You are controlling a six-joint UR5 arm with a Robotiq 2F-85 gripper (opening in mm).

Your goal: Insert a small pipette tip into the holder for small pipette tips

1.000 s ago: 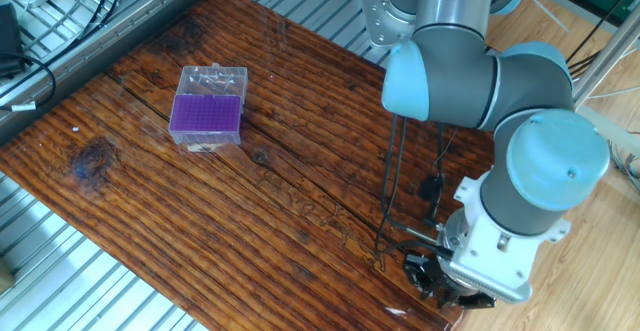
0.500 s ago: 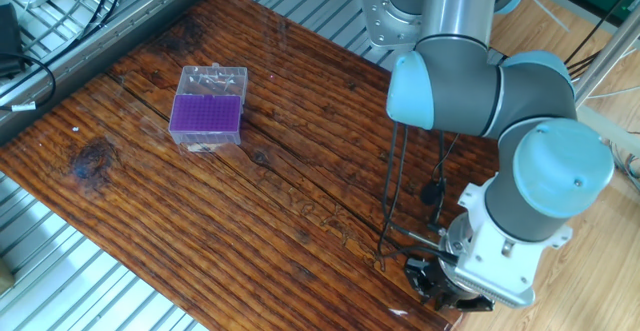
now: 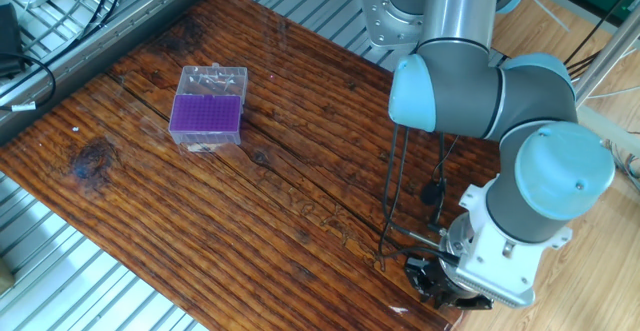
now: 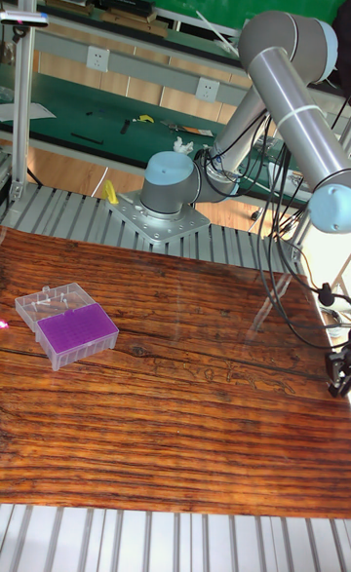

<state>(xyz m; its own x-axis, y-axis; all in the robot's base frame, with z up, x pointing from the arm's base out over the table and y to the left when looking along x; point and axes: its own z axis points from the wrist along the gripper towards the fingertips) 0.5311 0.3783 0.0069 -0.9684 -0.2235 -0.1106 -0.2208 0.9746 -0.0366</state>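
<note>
The holder for small pipette tips (image 3: 207, 116) is a small clear box with a purple hole grid, standing on the left part of the wooden table (image 3: 250, 211). Its clear lid (image 3: 213, 78) lies open behind it. The tall fixed view shows the holder (image 4: 78, 331) at the left too. My gripper (image 3: 432, 279) hangs low over the table's near right corner, far from the holder. At the right edge of the tall fixed view the gripper (image 4: 338, 371) is half cut off. Its dark fingers are too small and shadowed to read. I cannot make out a small pipette tip.
Black cables (image 3: 392, 186) hang from the arm down to the table near the gripper. The arm's base (image 4: 166, 204) is bolted to the slatted metal frame (image 3: 70, 271) that surrounds the wooden top. More cables (image 3: 40, 61) lie at the far left.
The arm's upper joints shifted slightly to the right over the last second. The gripper stayed at the near right corner, and the holder did not move.
</note>
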